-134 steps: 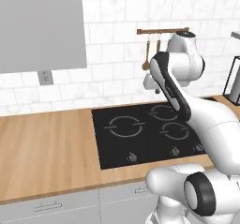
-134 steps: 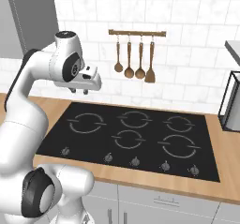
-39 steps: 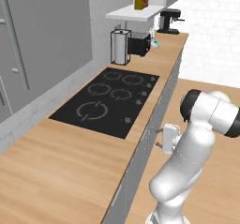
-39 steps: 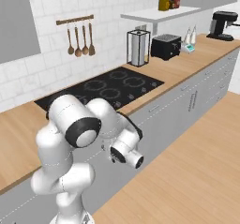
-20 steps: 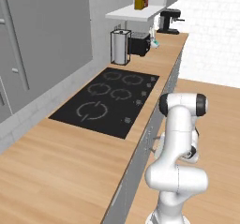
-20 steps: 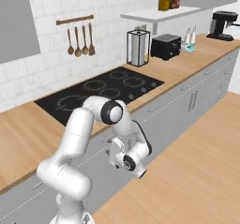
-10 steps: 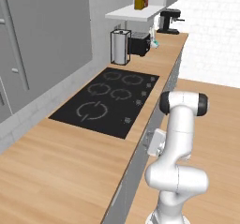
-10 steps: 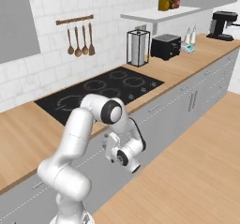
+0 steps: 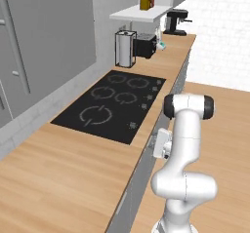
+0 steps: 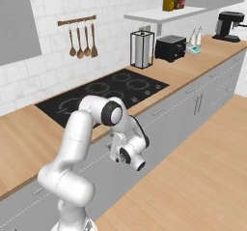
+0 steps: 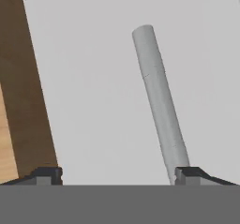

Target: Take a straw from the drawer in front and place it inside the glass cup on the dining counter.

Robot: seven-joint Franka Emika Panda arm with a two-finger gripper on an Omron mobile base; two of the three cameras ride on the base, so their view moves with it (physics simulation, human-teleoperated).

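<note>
Closer now, the gripper hangs wide open before the drawer, its bar handle beside 1 fingertip.

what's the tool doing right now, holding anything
tool: open, holding nothing, right up against a drawer front with the bar handle by one fingertip.

Light is even, bright and flat, with no clear source. Both base views look soft and slightly blurred, with fine detail lost. The stovetop shows no glare. In the hand view a faint shade lies along the wooden worktop edge.
</note>
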